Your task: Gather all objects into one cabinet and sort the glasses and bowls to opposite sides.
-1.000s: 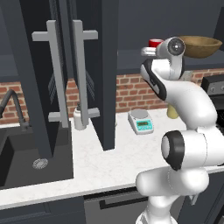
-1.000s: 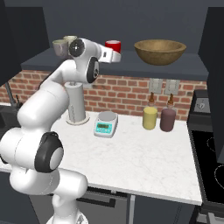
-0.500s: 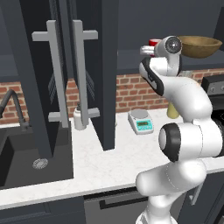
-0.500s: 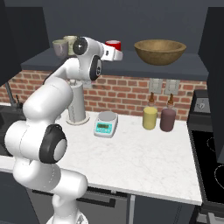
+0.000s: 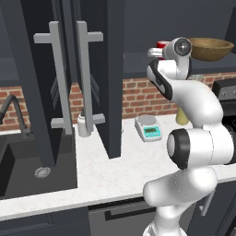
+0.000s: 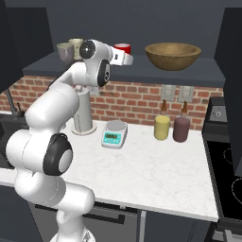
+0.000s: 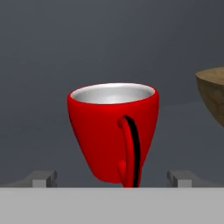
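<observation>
The red mug (image 7: 113, 131) stands upright on the cabinet's dark shelf (image 6: 142, 73), its handle turned toward the hand camera. My gripper (image 7: 113, 178) is open right in front of it, one fingertip (image 7: 43, 178) on each side of the mug's base and neither touching it. From the right base view the gripper (image 6: 126, 58) reaches in at the red mug (image 6: 123, 48). The wide wooden bowl (image 6: 172, 54) sits to the mug's right. At the shelf's left end stand the beige mug (image 6: 76, 47) and the greyish mug. The left base view shows the red mug (image 5: 162, 44) and wooden bowl (image 5: 211, 49).
Open cabinet doors (image 5: 87, 78) with long silver handles hang left of the arm. On the counter are a small scale (image 6: 114, 133), a grey paper-towel holder (image 6: 82, 116), a yellow jar (image 6: 162, 126) and a brownish jar (image 6: 181, 128). The sink (image 5: 27, 170) lies left, the stove (image 6: 229, 170) right.
The hand has edged slightly closer to the red mug and the arm's elbow has shifted a little. The jaws stay wide apart.
</observation>
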{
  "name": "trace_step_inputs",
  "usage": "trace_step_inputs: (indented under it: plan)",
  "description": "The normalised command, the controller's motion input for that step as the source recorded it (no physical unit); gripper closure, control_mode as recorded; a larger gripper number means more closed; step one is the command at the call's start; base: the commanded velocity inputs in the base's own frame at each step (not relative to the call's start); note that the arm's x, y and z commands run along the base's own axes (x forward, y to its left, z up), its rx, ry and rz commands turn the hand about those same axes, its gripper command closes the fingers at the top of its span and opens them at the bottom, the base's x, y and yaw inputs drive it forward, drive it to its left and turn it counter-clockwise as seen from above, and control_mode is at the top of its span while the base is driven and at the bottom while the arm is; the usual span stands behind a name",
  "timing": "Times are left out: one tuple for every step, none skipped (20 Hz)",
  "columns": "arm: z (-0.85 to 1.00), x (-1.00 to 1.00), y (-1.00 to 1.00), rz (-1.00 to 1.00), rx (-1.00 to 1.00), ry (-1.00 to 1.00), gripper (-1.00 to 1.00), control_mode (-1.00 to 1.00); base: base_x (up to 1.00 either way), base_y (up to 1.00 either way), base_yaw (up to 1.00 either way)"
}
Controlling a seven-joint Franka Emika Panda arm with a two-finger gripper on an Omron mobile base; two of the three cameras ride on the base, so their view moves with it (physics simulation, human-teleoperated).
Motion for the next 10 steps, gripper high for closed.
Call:
trace_step_inputs:
  plan:
    - [0.0,0.0,-0.03,0.0,0.0,0.0,-1.0,-1.0,0.0,0.0,0.0]
    - [0.0,0.0,-0.06,0.0,0.0,0.0,-1.0,-1.0,0.0,0.0,0.0]
    - [0.0,0.0,-0.08,0.0,0.0,0.0,-1.0,-1.0,0.0,0.0,0.0]
    - [0.0,0.04,-0.09,0.0,0.0,0.0,-1.0,-1.0,0.0,0.0,0.0]
    - [0.0,0.09,-0.1,0.0,0.0,0.0,-1.0,-1.0,0.0,0.0,0.0]
    - [0.0,0.14,-0.12,0.0,0.0,0.0,-1.0,-1.0,0.0,0.0,0.0]
    - [0.0,0.14,-0.13,0.0,0.0,0.0,-1.0,-1.0,0.0,0.0,0.0]
    - [0.0,0.14,-0.13,0.0,0.0,0.0,-1.0,-1.0,0.0,0.0,0.0]
    - [0.0,0.13,-0.13,0.0,0.0,0.0,-1.0,-1.0,0.0,0.0,0.0]
    - [0.0,0.12,-0.14,0.0,0.0,0.0,-1.0,-1.0,0.0,0.0,0.0]
